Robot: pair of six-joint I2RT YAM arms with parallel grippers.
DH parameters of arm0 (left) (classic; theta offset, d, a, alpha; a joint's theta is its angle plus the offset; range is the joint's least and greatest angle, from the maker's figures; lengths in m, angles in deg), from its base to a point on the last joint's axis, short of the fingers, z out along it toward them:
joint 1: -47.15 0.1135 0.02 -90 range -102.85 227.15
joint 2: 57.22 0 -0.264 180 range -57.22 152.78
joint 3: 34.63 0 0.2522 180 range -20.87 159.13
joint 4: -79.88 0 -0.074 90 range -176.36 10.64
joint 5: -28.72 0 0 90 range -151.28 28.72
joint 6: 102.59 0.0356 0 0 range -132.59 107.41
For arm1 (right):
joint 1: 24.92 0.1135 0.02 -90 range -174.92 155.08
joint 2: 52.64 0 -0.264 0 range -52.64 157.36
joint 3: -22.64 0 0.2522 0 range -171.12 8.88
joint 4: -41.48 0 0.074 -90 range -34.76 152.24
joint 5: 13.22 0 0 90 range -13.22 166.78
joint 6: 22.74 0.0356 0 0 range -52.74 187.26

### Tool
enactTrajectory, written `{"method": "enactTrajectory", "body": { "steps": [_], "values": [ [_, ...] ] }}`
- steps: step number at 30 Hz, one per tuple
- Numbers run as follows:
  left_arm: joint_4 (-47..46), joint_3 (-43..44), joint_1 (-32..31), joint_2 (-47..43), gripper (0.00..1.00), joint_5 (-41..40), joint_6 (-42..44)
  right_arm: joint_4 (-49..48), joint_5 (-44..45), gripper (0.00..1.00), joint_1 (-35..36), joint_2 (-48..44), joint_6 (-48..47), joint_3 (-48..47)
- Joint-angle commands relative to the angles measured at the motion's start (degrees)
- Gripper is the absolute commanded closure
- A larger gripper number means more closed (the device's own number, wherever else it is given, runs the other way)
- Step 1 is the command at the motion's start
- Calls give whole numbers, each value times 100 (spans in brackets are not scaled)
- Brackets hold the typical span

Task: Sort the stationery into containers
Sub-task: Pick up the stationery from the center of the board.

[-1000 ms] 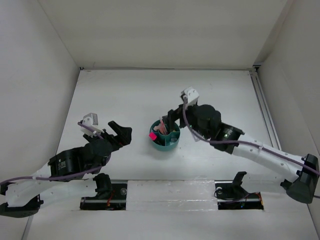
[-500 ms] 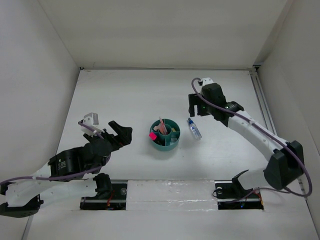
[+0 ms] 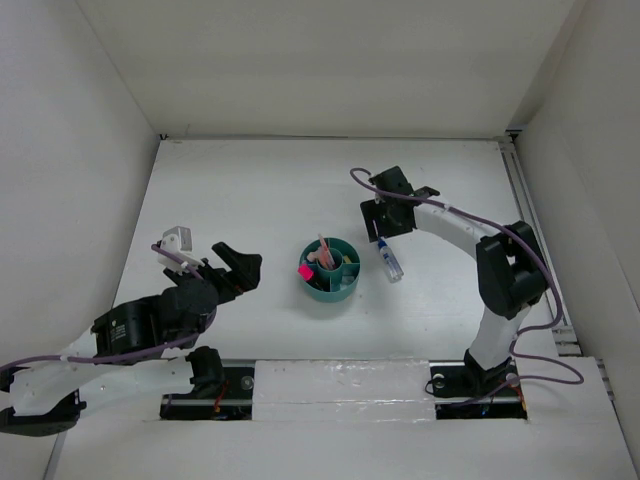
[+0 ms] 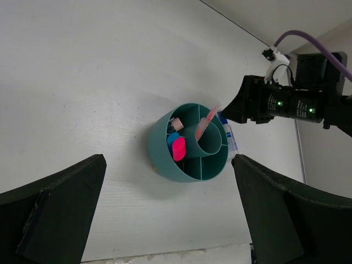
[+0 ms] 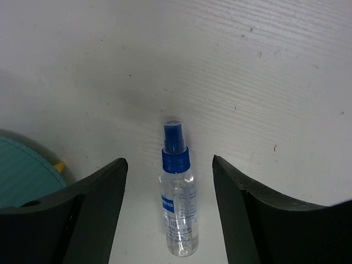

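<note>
My right claw point(image 3: 385, 222) has swung off the organizer point(image 3: 329, 268) and now hangs spread over the bottle point(image 5: 177, 209), which lies on the desk point(image 3: 250, 190) just beside it, unsorted. It looks like my next pick. The left claw point(image 3: 240, 268) waits, spread too.

Bottle point(image 5: 177, 212) lies flat on the table point(image 3: 250, 190), with a bare strip on each side between it and the spread fingers point(image 5: 96, 209) of the right gripper point(image 3: 383, 228). Organizer point(image 3: 329, 270) wall is just left of the bottle, only a narrow gap there. Pencil point(image 4: 204, 124) sticks up above the centre cup rim and obstructs a straight drop into it. Left gripper point(image 3: 240, 262), fingers wide, stands apart from the organizer with bare table between. Far table half is open up to the back wall point(image 3: 330, 60).
</note>
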Motion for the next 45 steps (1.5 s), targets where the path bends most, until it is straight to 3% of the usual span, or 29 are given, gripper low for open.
{"method": "enactTrajectory", "body": {
  "steps": [1,9,17,25,28,31,32,37,45],
  "values": [
    [-24,-38,14,-91,0,-94,3,100,89,31,-30,110,-119,-322],
    [-24,-38,14,-91,0,-94,3,48,36,33,-30,348,-233,-208],
    [-24,-38,14,-196,0,-94,3,48,36,45,75,603,-400,-208],
    [-77,-38,-91,-301,0,-94,3,110,167,71,128,779,-400,-260],
    [-16,-38,-91,-354,0,-94,3,110,168,75,128,779,-400,-260],
    [-16,-91,-91,-354,0,-94,3,162,221,90,128,779,-400,-260],
    [-16,-91,-91,-354,0,-94,3,162,221,100,128,779,-400,-260],
    [-16,-91,-91,-250,0,-94,3,93,352,100,128,560,-330,-260],
    [-16,-91,-91,-187,0,-94,3,-609,344,100,-57,-1247,135,178]
  ]
}}
